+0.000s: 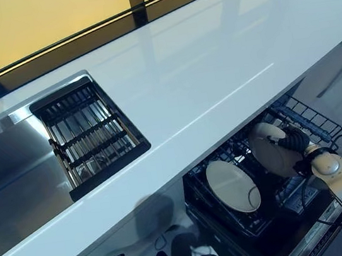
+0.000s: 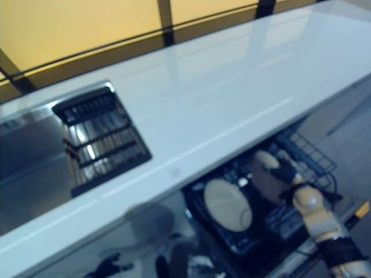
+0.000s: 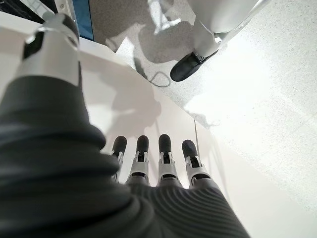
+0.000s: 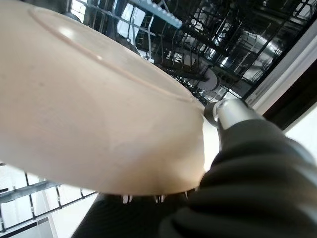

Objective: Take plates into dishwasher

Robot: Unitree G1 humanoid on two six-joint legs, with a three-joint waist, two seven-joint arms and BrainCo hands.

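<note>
Below white counter (image 1: 201,73): right hand (image 1: 294,141) grips plate (image 1: 273,149), second plate (image 1: 232,185) beside.

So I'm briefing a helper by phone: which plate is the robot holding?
Below the white counter sits the open dishwasher rack. Two cream plates are there; the held plate is the one further right, tilted, in the right hand, not the plate already resting in the rack.

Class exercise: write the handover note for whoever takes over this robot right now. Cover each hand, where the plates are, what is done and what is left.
Right hand: shut on a round cream plate, held over the black wire dishwasher rack.
Left hand: open, idle, low beside the white cabinet front.
Done: another round cream plate stands in the rack.
Left: set the held plate into the rack and release it. No plates show on the white countertop or the dark drying rack over the steel sink.
</note>
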